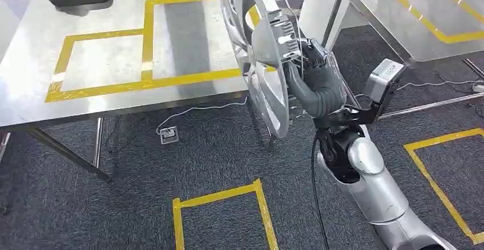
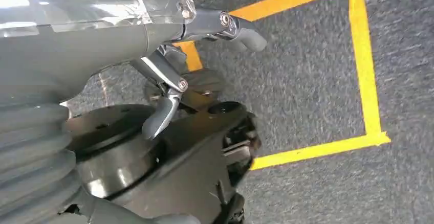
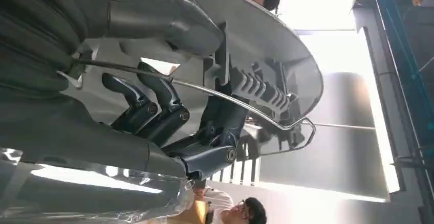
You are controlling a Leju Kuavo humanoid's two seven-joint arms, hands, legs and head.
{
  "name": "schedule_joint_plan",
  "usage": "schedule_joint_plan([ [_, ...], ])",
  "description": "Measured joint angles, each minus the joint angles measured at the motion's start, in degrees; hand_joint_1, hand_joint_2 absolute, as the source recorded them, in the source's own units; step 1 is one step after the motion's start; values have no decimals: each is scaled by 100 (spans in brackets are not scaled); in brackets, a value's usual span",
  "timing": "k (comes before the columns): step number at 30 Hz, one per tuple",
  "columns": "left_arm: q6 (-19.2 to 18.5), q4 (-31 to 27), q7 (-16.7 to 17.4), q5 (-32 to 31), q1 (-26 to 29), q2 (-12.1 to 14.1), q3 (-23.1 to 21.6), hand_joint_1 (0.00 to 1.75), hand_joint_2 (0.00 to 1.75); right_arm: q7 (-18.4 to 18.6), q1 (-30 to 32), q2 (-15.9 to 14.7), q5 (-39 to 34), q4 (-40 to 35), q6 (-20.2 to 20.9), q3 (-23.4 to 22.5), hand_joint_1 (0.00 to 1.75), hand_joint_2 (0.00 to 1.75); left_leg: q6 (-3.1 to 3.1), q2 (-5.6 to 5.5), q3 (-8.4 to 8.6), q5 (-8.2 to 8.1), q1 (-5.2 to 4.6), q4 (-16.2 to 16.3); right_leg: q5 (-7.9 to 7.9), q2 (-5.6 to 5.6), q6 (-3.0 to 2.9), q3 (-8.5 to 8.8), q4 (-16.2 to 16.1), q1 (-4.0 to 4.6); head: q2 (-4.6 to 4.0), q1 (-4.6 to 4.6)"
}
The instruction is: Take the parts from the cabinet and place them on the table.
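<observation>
Silver plastic shows at the upper middle of my head view: the wheel cover, the part in transit, stands on edge in the air, clamped in my right hand just off the near corner of the steel surface with its yellow tape outline. The step in hand, as I judge it, is the set-down, and doing it well means carrying the disc further over the steel before tilting it flat, since it now hangs beside the edge, above dark carpet. I would lower slowly and loosen the fingers only once the rim bears on metal. The right wrist view gives what the head view hides: the dark fingers hooked behind the cover's ribbed back and its wire ring, with people standing beyond. The left wrist view shows my left hand hanging over the carpet, fingers apart, holding nothing.
</observation>
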Motion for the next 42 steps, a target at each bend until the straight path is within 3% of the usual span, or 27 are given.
schedule_joint_plan([
  [2,4,2,0,0,0,15,0,0,175,2,1,0,2,0,-4,2,175,175,-95,59,311,928,68,-989,-192,-1,108,134,115,-79,0,-22],
  [3,4,2,4,0,9,15,0,0,175,2,7,0,4,0,-7,2,175,175,-141,89,360,1051,80,-1139,-274,-8,162,129,164,-94,0,-48],
  [4,7,2,13,2,-1,-2,2,0,175,2,12,-2,7,0,-7,2,175,175,-68,125,239,825,30,-1168,-314,12,207,129,243,-84,0,-123],
  [5,13,2,15,2,-13,7,2,0,175,9,10,0,15,-2,-13,0,175,175,111,151,276,934,10,-1091,-365,17,267,88,245,-68,0,-110],
  [8,42,13,22,2,5,15,2,0,175,17,47,2,31,-4,-22,-4,175,175,231,102,280,918,4,-1089,-437,-21,318,137,225,-108,0,-48],
  [9,42,15,22,2,3,20,2,0,175,17,47,0,31,-4,-26,-9,175,175,244,96,298,920,3,-1091,-496,-7,332,122,293,-112,0,-30],
  [11,48,17,22,2,-5,28,2,0,175,17,50,0,37,-18,-33,-15,175,175,304,79,331,881,-12,-1091,-918,8,362,-262,1105,-115,0,85],
  [13,48,20,24,2,-4,31,2,0,175,17,77,0,39,-15,-33,-13,175,175,339,75,353,850,-47,-1091,-1195,10,360,-719,1899,-115,0,133],
  [14,48,20,28,2,-3,31,2,0,175,17,98,0,39,-15,-33,-13,175,175,352,64,379,831,-73,-1091,-1150,14,329,-899,2116,-108,0,160],
  [15,48,20,35,2,-3,31,2,0,175,20,105,0,39,-15,-33,-11,175,175,359,52,403,817,-88,-1091,-1009,16,294,-894,2024,-91,0,164],
  [17,48,22,39,-2,-9,28,2,0,175,20,101,0,42,-20,-31,-11,175,175,368,22,493,784,-121,-1094,-317,38,143,-558,1081,-7,0,186],
  [18,48,22,39,-4,-12,26,2,0,175,20,96,0,44,-28,-29,-11,175,175,364,16,512,773,-122,-1102,-88,51,76,-401,684,50,0,186],
  [19,48,22,42,-4,-27,4,2,0,175,20,78,0,44,-41,-33,-15,175,175,354,14,515,783,-111,-1131,-139,52,-3,-303,488,75,0,145],
  [23,48,22,44,-7,-16,-11,0,0,175,24,46,2,46,-68,-33,-15,175,175,224,14,506,860,-90,-1203,-50,44,-78,-250,238,136,0,221],
  [24,48,22,44,-7,-19,-9,0,0,175,24,54,4,46,-72,-33,-15,175,175,286,15,512,804,-110,-1211,-32,50,78,-224,169,116,0,219],
  [25,48,22,46,-7,-24,0,0,0,175,24,58,4,46,-85,-33,-11,175,175,487,30,516,843,-116,-1252,-17,58,351,-225,149,89,0,180],
  [26,48,22,50,-7,-18,4,2,0,175,28,64,-4,48,-83,-33,-13,175,175,384,29,524,839,-110,-1259,-22,62,164,-223,149,104,0,179],
  [27,48,22,59,-7,-15,7,2,0,175,33,77,-7,48,-83,-33,-11,175,175,346,29,528,851,-113,-1260,-26,61,158,-224,162,101,0,175],
  [29,48,24,63,-7,-13,9,2,0,175,37,106,-4,52,-83,-33,-9,175,175,341,27,539,862,-111,-1269,-29,60,164,-223,170,102,0,94],
  [36,48,24,90,-7,-11,11,0,0,175,39,144,-5,55,-83,-33,-9,175,175,319,24,553,863,-110,-1298,-43,60,135,-223,176,97,0,46],
  [37,48,24,94,-7,-12,13,0,0,175,39,148,-5,55,-83,-33,-9,175,175,324,21,547,843,-122,-1285,-40,60,144,-219,153,82,0,46],
  [39,48,24,96,-7,-13,28,0,0,175,42,153,-7,59,-89,-33,-11,175,175,400,20,606,833,-145,-1381,-35,59,200,-164,55,78,0,15],
  [40,46,22,96,-9,-12,20,0,0,175,44,153,-9,61,-105,-33,-15,175,175,409,25,721,883,-84,-1530,-57,63,232,-113,13,89,0,15],
  [41,46,22,96,-9,-12,24,0,0,175,46,157,-13,63,-114,-33,-22,175,175,406,27,810,903,-84,-1617,-127,68,252,-117,125,77,0,33],
  [42,46,24,98,-9,-15,33,2,0,175,46,143,-20,63,-114,-33,-20,175,175,423,43,870,902,-79,-1641,-360,69,281,-316,561,45,0,83],
])
